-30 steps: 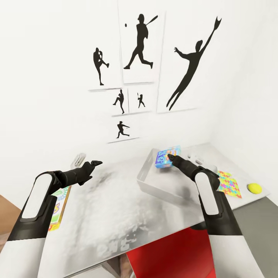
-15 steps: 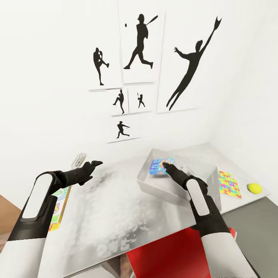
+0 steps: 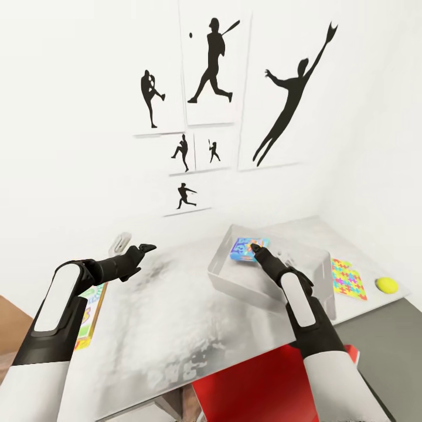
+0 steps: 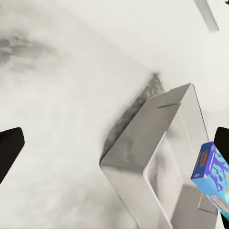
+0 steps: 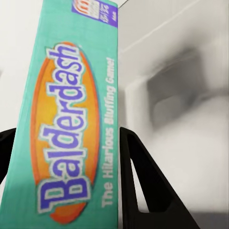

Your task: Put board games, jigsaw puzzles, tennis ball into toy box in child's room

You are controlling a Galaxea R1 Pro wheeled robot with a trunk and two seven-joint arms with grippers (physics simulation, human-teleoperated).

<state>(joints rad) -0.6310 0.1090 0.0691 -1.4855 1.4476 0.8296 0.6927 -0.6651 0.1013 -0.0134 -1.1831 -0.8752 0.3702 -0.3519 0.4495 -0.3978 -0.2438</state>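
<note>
Currently the right pincer is clamping the small blue Balderdash board game edge-on between its fingers, holding it inside the light grey toy box on the desk. The left pincer is hanging spread and empty at nine o'clock of the box. Risk noted: releasing while tilted could leave the game propped against a wall. Outstanding: a jigsaw puzzle and the tennis ball at three o'clock, and another jigsaw puzzle at nine.

one board game, two puzzles, one ball
</note>
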